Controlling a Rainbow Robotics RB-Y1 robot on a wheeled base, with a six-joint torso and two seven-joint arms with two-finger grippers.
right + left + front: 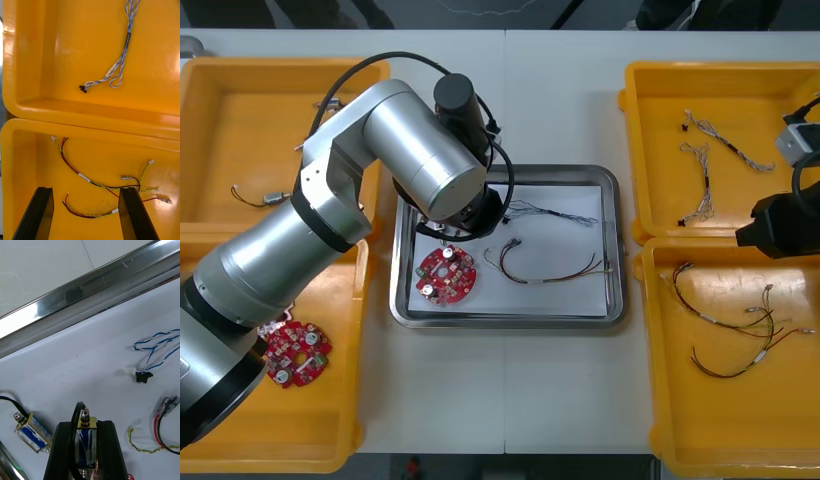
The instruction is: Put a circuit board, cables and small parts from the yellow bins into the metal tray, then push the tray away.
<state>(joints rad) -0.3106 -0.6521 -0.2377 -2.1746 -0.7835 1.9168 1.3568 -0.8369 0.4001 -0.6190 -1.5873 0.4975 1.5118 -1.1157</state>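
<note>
4 yellow bins [240, 130] flank 1 metal tray [505, 322], 2 per side. There are 2 round red circuit boards [446, 275]: 1 in the tray, 1 left of it. In the tray lie 1 twisted blue and white cable [560, 213] and 1 red and yellow cable [550, 278]. There are 4 small metal parts [33, 427]: 2 at the tray, 2 left of it.

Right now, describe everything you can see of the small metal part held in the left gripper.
The small metal part is a blocky piece with a brass-coloured frame, a blue and silvery body and a shiny round-headed pin on top. A thin black wire loops from it. It stands upright, clamped in the left gripper, above the metal tray's white inside.
</note>
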